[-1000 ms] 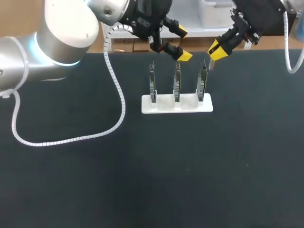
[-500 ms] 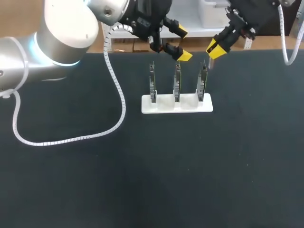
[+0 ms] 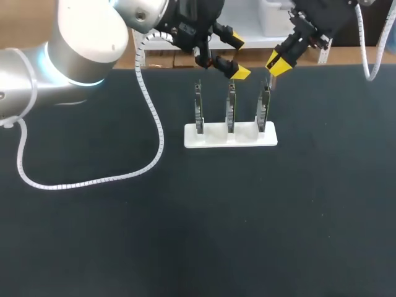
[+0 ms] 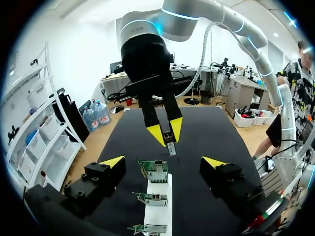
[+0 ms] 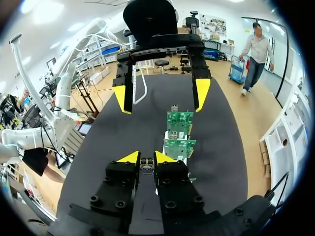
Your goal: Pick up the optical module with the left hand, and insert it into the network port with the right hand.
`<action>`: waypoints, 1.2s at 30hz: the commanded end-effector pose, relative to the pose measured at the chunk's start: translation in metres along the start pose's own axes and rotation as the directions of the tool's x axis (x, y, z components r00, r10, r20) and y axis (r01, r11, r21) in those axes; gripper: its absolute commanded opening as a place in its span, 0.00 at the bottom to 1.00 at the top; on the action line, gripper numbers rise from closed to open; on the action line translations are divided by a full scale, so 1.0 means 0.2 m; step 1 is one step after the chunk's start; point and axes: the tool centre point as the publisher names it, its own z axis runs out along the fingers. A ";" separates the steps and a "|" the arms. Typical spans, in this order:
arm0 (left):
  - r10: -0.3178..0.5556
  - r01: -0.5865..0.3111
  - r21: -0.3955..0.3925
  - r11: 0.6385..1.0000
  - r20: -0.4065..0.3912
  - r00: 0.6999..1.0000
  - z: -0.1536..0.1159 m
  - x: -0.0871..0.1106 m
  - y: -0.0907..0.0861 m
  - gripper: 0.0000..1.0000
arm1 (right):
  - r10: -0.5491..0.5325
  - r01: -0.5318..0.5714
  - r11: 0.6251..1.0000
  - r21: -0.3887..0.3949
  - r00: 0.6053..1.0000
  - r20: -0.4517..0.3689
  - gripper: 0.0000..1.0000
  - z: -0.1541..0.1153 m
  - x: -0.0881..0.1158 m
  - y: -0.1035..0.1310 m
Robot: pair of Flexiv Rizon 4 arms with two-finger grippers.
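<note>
Optical module [image 5: 146,164]: pinched between the yellow tips of the right gripper [image 3: 276,63], hanging just above the white holder [image 3: 230,135], near the top edge of its end board [image 3: 265,106] and apparently clear of it.
Right gripper: clamped on the module from two sides (only a short stub shows below the tips).
Left gripper [image 3: 237,57]: fingers spread wide with nothing between them, hovering above the holder's middle board [image 3: 231,106].
Holder: carries three upright boards in a row, the third board [image 3: 198,108] at the end farthest from the right arm.
Network port: too small to single out; I judge it sits at a board's upper edge.
Risk, misalignment: a module slightly tilted or off-centre would catch the port's rim and jam.
Risk, slip: so little of the module is held that contact could twist it in the tips.
Risk, tipping: the holder looks light and unfixed, so an off-axis push may slide it or rock a board.
Risk, collision: both grippers crowd the space above the holder, and the left's open finger lies near the right's likely path.
</note>
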 end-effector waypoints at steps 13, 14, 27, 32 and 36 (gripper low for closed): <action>-0.002 0.002 0.003 1.000 -0.008 1.000 0.00 -0.01 0.01 1.00 | 0.017 -0.016 1.000 -0.019 1.000 0.024 0.00 0.03 0.02 -0.04; -0.002 0.002 0.003 1.000 -0.008 1.000 0.00 -0.01 0.01 1.00 | 0.017 -0.016 1.000 -0.017 1.000 0.022 0.00 0.03 0.02 -0.05; -0.002 0.002 0.003 1.000 -0.008 1.000 0.00 -0.01 0.01 1.00 | 0.029 -0.029 0.999 -0.030 0.999 0.015 0.00 0.05 0.04 -0.09; -0.002 0.002 0.003 1.000 -0.008 1.000 0.00 -0.01 0.01 1.00 | 0.031 -0.030 0.999 -0.028 0.999 0.023 0.00 0.05 0.04 -0.09; -0.002 0.002 0.003 1.000 -0.008 1.000 0.00 -0.01 0.01 1.00 | 0.031 -0.031 0.999 -0.023 0.999 0.022 0.00 0.04 0.05 -0.10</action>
